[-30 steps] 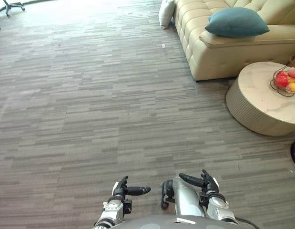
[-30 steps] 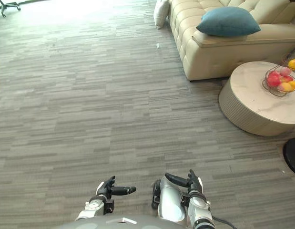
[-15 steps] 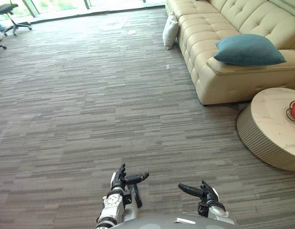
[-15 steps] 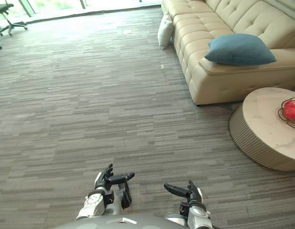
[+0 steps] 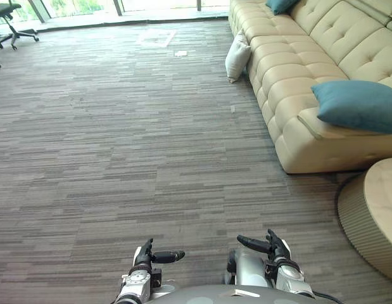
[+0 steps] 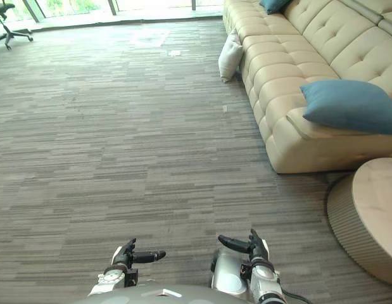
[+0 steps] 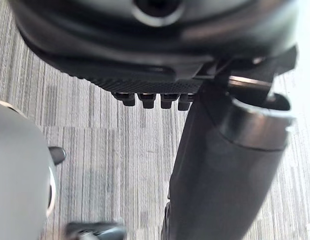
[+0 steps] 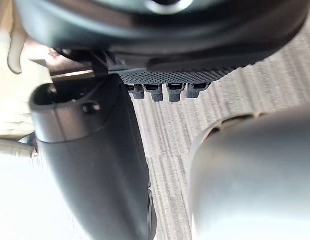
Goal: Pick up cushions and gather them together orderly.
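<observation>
A teal cushion [image 5: 357, 106] lies on the near end of the cream sofa [image 5: 290, 76]. A white cushion [image 5: 237, 57] stands on the floor, leaning against the sofa's front farther back. A second teal cushion [image 5: 281, 5] rests on the sofa's far end. My left hand [image 5: 148, 256] and right hand [image 5: 270, 244] hang low over the floor close to me, far from every cushion. Both are open with the thumbs sticking out, and they hold nothing. The wrist views show the left hand [image 7: 155, 80] and the right hand [image 8: 165, 75] above bare carpet.
A round pale coffee table [image 5: 379, 215] stands at the near right, in front of the sofa. An office chair [image 5: 9, 12] is at the far left by the windows. A white square outline and a small scrap [image 5: 181, 53] lie on the far floor.
The camera has shifted: the sofa and table slid right, the fruit bowl left the picture, and more of the far sofa shows. Both hands stay low and open.
</observation>
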